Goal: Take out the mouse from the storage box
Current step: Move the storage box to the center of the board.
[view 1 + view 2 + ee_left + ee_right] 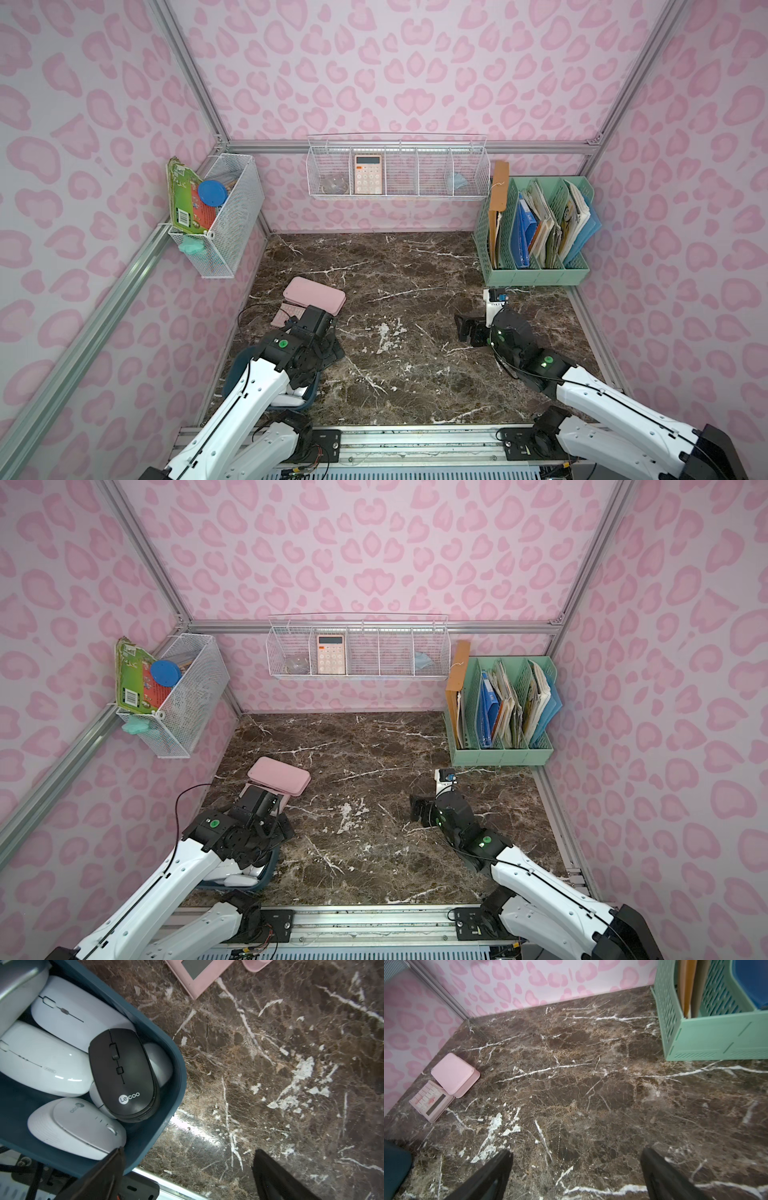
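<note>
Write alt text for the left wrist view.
A dark blue storage box holds a black mouse lying atop several white mice. The open left claw hangs above the box's edge and the brown marble table.

Dark marble tabletop (415, 282). Flat pink case (314, 300) at left, touching a pink calculator (431, 1101). Back wire basket (432, 174) on the wall holds an upright cream calculator (368, 173). Side wire basket (232, 224) holds a green book (183, 203) and a blue disc (212, 193). Mint file rack (536, 275) in the back right corner, stuffed with folders (523, 232).
</note>
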`<state>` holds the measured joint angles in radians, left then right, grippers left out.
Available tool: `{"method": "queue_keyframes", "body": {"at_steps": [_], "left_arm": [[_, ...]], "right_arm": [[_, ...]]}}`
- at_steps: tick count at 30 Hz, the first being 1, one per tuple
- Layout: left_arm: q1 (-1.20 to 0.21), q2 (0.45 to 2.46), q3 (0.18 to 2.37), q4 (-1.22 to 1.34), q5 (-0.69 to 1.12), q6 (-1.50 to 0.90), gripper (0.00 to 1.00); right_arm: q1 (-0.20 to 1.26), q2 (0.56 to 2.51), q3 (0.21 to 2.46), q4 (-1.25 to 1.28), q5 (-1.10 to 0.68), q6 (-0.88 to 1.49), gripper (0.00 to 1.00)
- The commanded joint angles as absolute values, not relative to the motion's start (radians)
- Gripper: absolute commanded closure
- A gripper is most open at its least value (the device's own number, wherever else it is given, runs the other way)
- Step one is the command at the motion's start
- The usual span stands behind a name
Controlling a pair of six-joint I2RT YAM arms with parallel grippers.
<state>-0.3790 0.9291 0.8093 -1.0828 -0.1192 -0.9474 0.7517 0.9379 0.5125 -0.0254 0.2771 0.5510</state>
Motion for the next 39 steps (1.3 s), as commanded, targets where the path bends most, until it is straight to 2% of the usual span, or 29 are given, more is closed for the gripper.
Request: {"method": "queue_keyframes", "body": {"at_steps": [1,11,22,30,39], "left_arm": [[-0.382,0.96,0.782,-0.999,-0.077,-0.943,0.01],[-0.381,1.093,0.764,-0.895,-0.078,-0.932,0.01],[-0.394,1.17,0.754,-0.793,0.006,-0.941,0.01],[-0.558,1.272,0.832,-0.737,-0.009,-1.022,0.01],[-0.779,1.525,1.042,-0.678,-0.002,-1.057,0.01]], "right_arm": [[0.801,0.99,0.538,-0.002,0.305,0.566,0.0],[0.948,1.105,0.563,-0.002,0.395,0.575,0.0],[0.989,1.108,0.563,-0.051,0.499,0.584,0.0],[0.989,1.05,0.538,-0.061,0.566,0.601,0.0],[0.984,0.977,0.503,-0.087,0.617,0.639,0.0]]}}
